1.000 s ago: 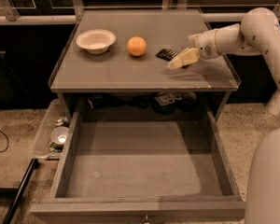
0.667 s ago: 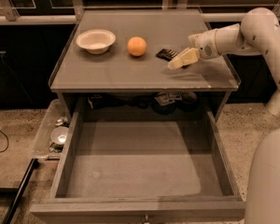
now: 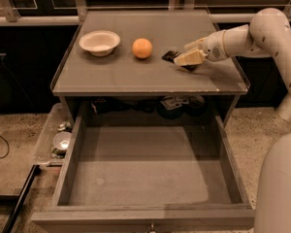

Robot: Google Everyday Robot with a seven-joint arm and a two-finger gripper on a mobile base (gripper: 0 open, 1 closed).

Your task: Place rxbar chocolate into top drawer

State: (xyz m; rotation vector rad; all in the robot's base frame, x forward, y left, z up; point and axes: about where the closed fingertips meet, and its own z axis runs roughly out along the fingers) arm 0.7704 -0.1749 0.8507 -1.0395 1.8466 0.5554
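Note:
The rxbar chocolate (image 3: 170,56), a small black bar, lies on the grey cabinet top (image 3: 150,76) to the right of the orange, partly covered by the fingers. My gripper (image 3: 188,56) comes in from the right on the white arm and sits low over the bar's right end, its pale fingers (image 3: 186,59) beside and over it. The top drawer (image 3: 150,178) is pulled wide open below the cabinet top. Its flat grey bottom holds nothing, and a small knob (image 3: 150,227) shows on its front.
A white bowl (image 3: 100,42) and an orange (image 3: 142,48) sit on the cabinet top left of the bar. A clear plastic bin (image 3: 56,137) of small items stands on the floor at the drawer's left. My robot's white body (image 3: 281,188) fills the lower right.

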